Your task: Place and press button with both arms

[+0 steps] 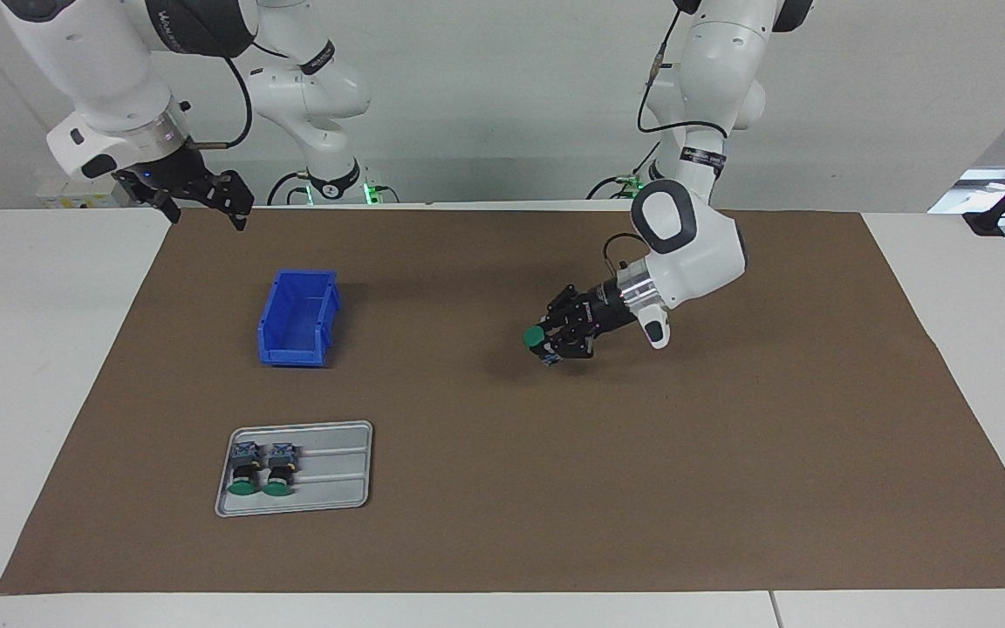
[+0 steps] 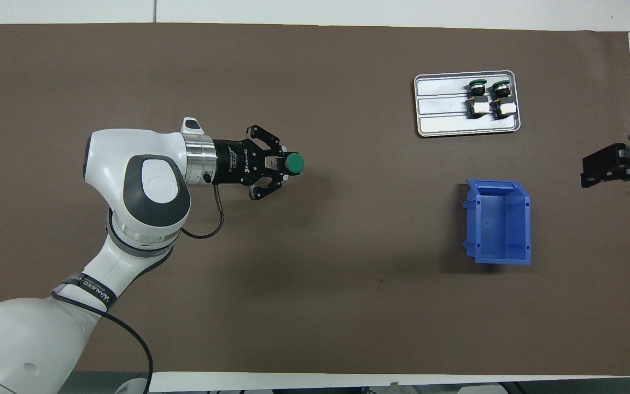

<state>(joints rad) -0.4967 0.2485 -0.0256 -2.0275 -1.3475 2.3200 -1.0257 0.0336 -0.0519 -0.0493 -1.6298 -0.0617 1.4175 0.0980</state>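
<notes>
Green-capped push-button switch (image 2: 293, 163), with its black cylindrical body and blue-grey rear block, sits clamped between the fingers of the left gripper (image 2: 281, 165); we see the jaws partly closed around its body, the round flat cap sticking out past the fingertips toward the right arm's end of the table. We find the gripper tilted at a slant, raised over bare brown mat (image 2: 315, 306) near the table's middle, its shadow on the mat beneath it.

We see the right gripper (image 1: 206, 206) waiting in the air over the mat's edge at its own end of the table, jaws spread wide and empty.

A blue plastic open bin (image 2: 498, 221) rests on the mat, with nothing in it. Farther from the robots lies a grey metal tray (image 2: 441, 104), holding two more green-capped switches (image 2: 489, 97) side by side, caps pointing away from the robots.
</notes>
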